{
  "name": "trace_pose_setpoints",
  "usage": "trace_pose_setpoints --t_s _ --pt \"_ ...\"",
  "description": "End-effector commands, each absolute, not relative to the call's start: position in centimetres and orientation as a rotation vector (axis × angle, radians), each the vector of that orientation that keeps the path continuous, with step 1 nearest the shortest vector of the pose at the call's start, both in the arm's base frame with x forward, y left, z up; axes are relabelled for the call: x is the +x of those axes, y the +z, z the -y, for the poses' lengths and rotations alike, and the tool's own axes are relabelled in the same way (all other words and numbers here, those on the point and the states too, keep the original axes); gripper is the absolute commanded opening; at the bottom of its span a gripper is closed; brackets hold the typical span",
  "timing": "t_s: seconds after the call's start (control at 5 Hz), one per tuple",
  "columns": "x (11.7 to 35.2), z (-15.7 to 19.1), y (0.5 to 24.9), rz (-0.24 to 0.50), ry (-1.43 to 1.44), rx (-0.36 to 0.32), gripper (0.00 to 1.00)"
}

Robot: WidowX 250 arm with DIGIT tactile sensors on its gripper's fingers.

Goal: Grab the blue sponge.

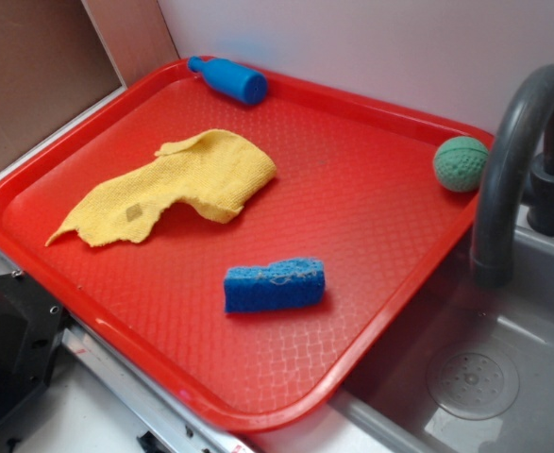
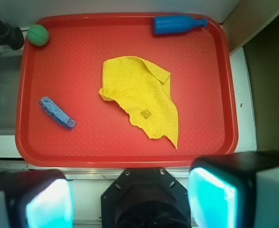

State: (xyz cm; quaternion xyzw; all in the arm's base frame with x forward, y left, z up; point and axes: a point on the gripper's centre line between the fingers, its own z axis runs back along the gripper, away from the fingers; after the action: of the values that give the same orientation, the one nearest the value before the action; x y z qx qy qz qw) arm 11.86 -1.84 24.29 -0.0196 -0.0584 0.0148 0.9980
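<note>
So the gripper (image 2: pixel 129 199) is hanging up high over the near edge of the red tray (image 2: pixel 125 159), looking straight down, and its two fingers (image 2: pixel 46 199) are spread wide apart with nothing between them. It only shows up in the wrist view; the exterior shot doesn't catch it at all.

The blue sponge (image 2: pixel 57 113) sits on the tray ahead of the gripper and off toward its left finger, well apart from it. It's standing on its long narrow edge at a slant, rough speckled side up (image 1: pixel 274 284), with bare tray all around it, so it's not touching anything else.

Straight ahead of the gripper, mid-tray, there's a crumpled yellow cloth (image 2: pixel 141 97), near the sponge but clear of it. Further out, at the far rim and a bit toward the right finger, a smooth blue bottle toy (image 2: pixel 177 24) is lying on its side. The far left corner has a little green ball (image 2: pixel 37 34), right beside the dark faucet (image 2: pixel 4 34) that curves over the grey sink (image 1: pixel 465 377) next to the tray.
</note>
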Motion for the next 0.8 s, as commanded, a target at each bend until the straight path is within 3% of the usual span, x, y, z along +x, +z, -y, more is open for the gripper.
trace_pose_setpoints --t_s 0.0,0.2,0.6 --pt "11.9 1.8 24.3 0.117 0.03 -0.039 1.0" --pt "14.1 2.4 23.9 0.188 -0.017 -0.042 1.0" --pt "16.5 6.1 23.2 0.225 -0.21 -0.031 1.0"
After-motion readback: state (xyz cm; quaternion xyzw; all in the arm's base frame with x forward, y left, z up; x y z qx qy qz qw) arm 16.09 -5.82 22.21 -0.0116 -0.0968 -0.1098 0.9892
